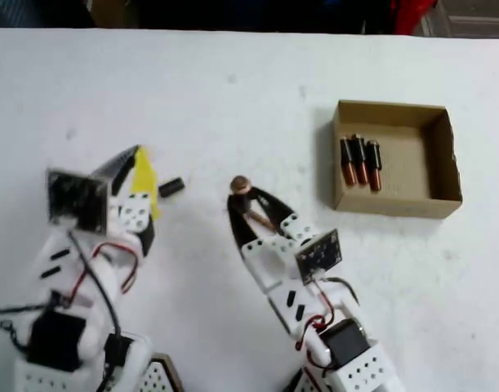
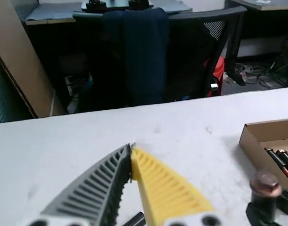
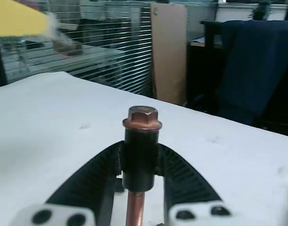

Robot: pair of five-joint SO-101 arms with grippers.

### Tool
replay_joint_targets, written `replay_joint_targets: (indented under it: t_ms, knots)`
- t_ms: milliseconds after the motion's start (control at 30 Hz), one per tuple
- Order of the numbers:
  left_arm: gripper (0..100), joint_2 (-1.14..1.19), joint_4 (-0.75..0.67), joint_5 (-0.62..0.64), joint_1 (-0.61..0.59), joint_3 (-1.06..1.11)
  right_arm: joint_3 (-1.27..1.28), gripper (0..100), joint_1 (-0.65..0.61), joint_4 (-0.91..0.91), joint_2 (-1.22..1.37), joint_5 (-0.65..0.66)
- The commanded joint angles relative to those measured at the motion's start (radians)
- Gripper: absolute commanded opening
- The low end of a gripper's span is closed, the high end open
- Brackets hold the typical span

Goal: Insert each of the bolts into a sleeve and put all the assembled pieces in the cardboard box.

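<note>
Copper bolt (image 3: 142, 117) sits in a black sleeve (image 3: 140, 165), its head just past the fingertips. The right gripper's (image 1: 243, 201) jaws clamp the sleeve near the middle of the table (image 1: 233, 98). The box (image 1: 388, 200) lies at its 2 o'clock, with three assembled pieces (image 1: 360, 162) inside. The left gripper's (image 2: 130, 149) jaws meet at the tips. A loose sleeve (image 1: 171, 187) lies just beside them at 4 o'clock.

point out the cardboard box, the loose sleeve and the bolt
cardboard box (image 1: 396, 204), high view, wall nearest the arms
loose sleeve (image 1: 171, 187), high view, middle of its body
bolt (image 3: 142, 117), right wrist view, copper head
</note>
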Motion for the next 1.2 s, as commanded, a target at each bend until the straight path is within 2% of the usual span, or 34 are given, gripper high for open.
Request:
replay_joint_targets:
  t_ms: [0, 133, 433, 567, 833, 967, 1167]
  knots:
    - [2, -0.142, 0.031, -0.012, -0.054, 0.025, 0.003, 1.7, 0.061, -0.004, -0.012, 0.0]
    - [2, -0.248, 0.031, -0.012, -0.124, 0.112, -0.023, 1.6, 0.102, 0.012, -0.013, 0.0]
    - [2, -0.384, 0.032, -0.014, -0.206, 0.272, -0.21, 1.6, 0.196, 0.254, -0.012, 0.009]
    - [2, -0.384, 0.028, -0.014, -0.209, 0.336, -0.304, 1.6, 0.222, 0.366, -0.01, 0.103]
    - [2, -0.384, 0.029, -0.014, -0.208, 0.528, -0.548, 1.6, 0.312, 0.57, -0.007, 0.11]
    - [2, -0.383, 0.032, -0.068, -0.205, 0.629, -0.644, 1.6, 0.348, 0.642, 0.007, 0.114]
    - [2, -0.383, 0.118, -0.075, -0.202, 0.684, -0.776, 1.6, 0.412, 0.659, 0.252, 0.17]
